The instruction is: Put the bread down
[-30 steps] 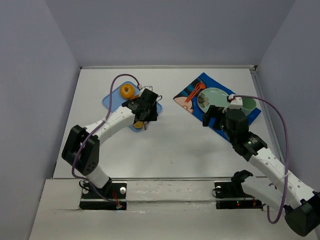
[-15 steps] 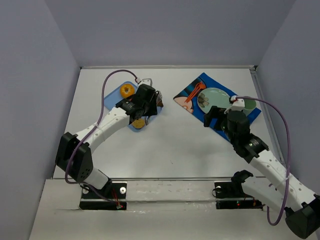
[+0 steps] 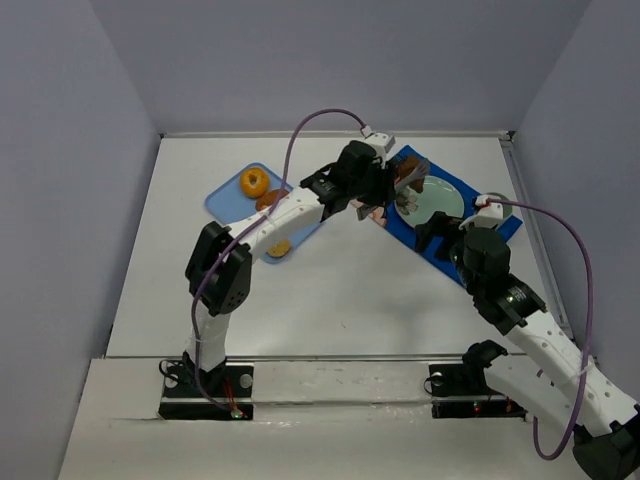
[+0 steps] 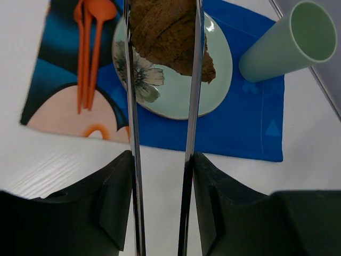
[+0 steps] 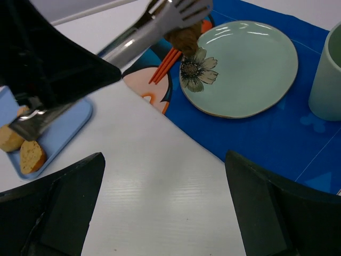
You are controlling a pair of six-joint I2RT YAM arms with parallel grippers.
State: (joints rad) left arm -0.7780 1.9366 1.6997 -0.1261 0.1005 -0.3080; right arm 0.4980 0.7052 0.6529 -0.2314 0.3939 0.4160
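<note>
Brown bread (image 4: pixel 168 32): one rough-edged piece, pinched on both sides between the long metal jaws of the left gripper (image 4: pixel 162 16). It hung over the flowered side of the plate (image 4: pixel 181 96); it did not touch the glaze. The grip was narrow, probably so the piece could be carried without slipping.

Pale green plate: round, with a painted flower and otherwise bare. It sat on the placemat and was judged the intended landing spot, since the bread was held directly over it.

Blue placemat (image 4: pixel 240 128): laid flat under the plate, marking out one table setting.

Green cup (image 4: pixel 282 48): upright on the placemat, just beside the plate and clear of the jaws.

Orange cutlery (image 4: pixel 88 48): three pieces side by side on the mat, on the side of the plate away from the cup.

Light blue tray (image 3: pixel 225 200): well apart from the plate, with a round orange bun (image 3: pixel 254 182) and smaller slices (image 5: pixel 32 154) lying on it.

Right gripper (image 5: pixel 164 156): fingers spread wide and holding nothing. It hovered near the placemat's edge, out of the left arm's way.

Remaining step, as judged: lower the bread, then part the jaws.
</note>
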